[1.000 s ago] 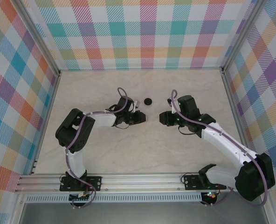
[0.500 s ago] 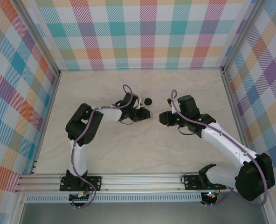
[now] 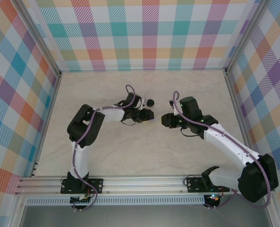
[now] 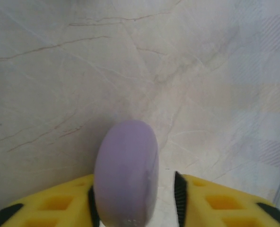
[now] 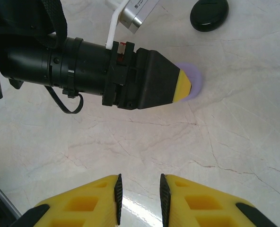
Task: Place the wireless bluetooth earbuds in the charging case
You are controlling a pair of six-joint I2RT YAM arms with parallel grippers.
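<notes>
A pale lavender round charging case (image 4: 126, 175) stands on edge between the fingers of my left gripper (image 4: 135, 201). It rests against the left pad, with a clear gap to the right pad, so the left gripper is open around it. From the right wrist view the same case (image 5: 195, 81) peeks out past the left gripper's (image 5: 185, 86) yellow tip. A black round case (image 3: 150, 102) lies closed on the table just behind it. My right gripper (image 5: 140, 194) hovers open, with nothing in it, facing the left gripper (image 3: 148, 115) across a small gap. The earbuds are hidden.
The pale marble-patterned table (image 3: 144, 151) is walled by checkered panels on three sides. The left arm's camera bracket and cable (image 5: 130, 14) lie close to the black case (image 5: 209, 14). The right gripper (image 3: 164, 119) sits mid-table.
The left arm swung right towards the table's middle, close under the black case. Its jaws, shut on the lavender case earlier, have now parted. The right arm stayed put.
</notes>
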